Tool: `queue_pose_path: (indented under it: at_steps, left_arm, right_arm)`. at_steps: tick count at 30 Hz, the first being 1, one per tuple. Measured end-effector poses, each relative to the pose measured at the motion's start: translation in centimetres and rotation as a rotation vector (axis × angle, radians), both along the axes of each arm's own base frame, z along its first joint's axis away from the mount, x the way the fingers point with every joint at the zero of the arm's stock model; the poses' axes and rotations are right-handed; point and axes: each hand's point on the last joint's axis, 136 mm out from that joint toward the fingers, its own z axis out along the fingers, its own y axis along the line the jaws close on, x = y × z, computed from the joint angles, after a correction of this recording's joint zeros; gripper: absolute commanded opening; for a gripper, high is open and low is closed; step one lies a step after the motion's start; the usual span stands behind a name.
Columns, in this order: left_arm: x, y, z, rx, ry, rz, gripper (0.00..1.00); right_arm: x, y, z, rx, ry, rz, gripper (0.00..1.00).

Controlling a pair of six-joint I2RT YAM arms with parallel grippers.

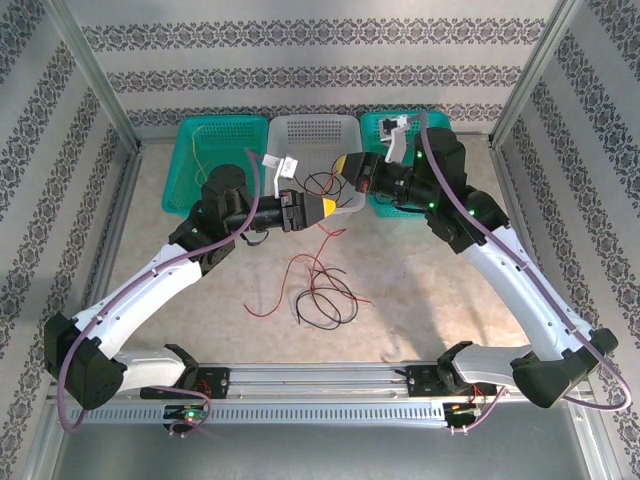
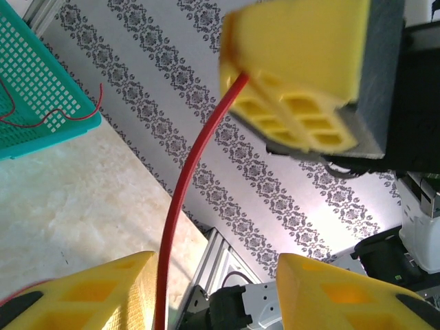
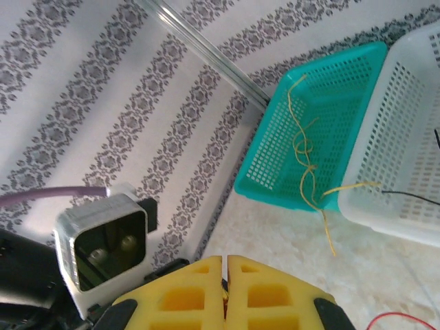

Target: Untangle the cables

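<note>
Two claws meet: the right claw [image 3: 225,275] pinches the red cable [image 2: 189,179] tight, the left claw [image 2: 216,289] is spread wide around it and should close on the cable.

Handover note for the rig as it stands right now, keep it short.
Left gripper open, red cable running between its fingers.
Right gripper shut on the same red cable, further along it.
Done: yellow cable lies in the teal basket, tail over the rim.
Left: red and black tangle on the table, the held red cable trailing down toward it.
</note>
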Motion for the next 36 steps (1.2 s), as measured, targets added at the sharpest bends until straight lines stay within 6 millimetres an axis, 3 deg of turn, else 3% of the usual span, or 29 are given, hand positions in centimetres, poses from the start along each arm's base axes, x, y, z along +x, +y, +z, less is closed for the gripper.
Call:
queue_pose_path:
  at_steps: [2, 7, 9, 15, 17, 26, 30, 36]
  left_arm:
    - [0.0, 0.0, 0.0, 0.001, -0.001, -0.001, 0.38]
    - [0.0, -0.3, -0.3, 0.005, 0.003, -0.006, 0.02]
    - [0.1, -0.6, -0.4, 0.009, 0.005, -0.011, 0.0]
    - [1.0, -1.4, 0.5, -0.003, 0.0, -0.013, 0.0]
    - [1.2, -1.5, 2.0, -0.019, -0.027, -0.008, 0.0]
    - [0.2, -0.6, 12.6, -0.159, -0.227, 0.007, 0.0]
    - [-0.2, -0.3, 15.7, -0.208, -0.285, 0.007, 0.0]
    - [-0.4, -0.1, 18.7, -0.256, -0.338, 0.008, 0.0]
  right_arm:
    - [0.3, -0.3, 0.5, 0.022, -0.005, -0.005, 0.0]
    - [0.4, -0.4, 1.2, 0.052, -0.009, -0.001, 0.0]
    - [0.4, -0.4, 1.3, 0.056, -0.013, 0.001, 0.02]
    - [0.1, -0.5, 1.2, 0.06, -0.02, 0.003, 0.49]
    - [-0.3, -0.8, 0.6, 0.054, -0.018, 0.003, 0.55]
    - [-3.2, -2.1, -2.5, 0.064, -0.014, 0.007, 0.65]
    - [-3.6, -2.0, -3.8, 0.054, -0.002, 0.006, 0.66]
    - [-3.7, -1.2, -6.1, 0.056, 0.016, 0.018, 0.65]
